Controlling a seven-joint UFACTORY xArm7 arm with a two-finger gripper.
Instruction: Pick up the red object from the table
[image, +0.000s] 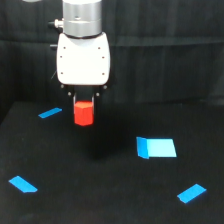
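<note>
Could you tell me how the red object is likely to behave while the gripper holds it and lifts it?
The red object looks like a rigid faceted block, so it probably won't deform in the gripper. Its flat faces should offer a fairly steady hold. It hangs above the table, and being small, it is likely light.

Exterior view. Gripper (83, 101) hangs below white wrist housing (83, 60), fingers mostly hidden, closed on top of red object (83, 113). Red object upright, facets visible, appears lifted clear of table (100, 200); dark shadow patch on surface below it. Blue tape strip (50, 113) just to view's left of block. Light-blue rectangle (156, 147) toward view's right, well apart. Two more blue strips near front: one at view's left (23, 184), one at view's right (191, 193). Dark curtain behind.
</note>
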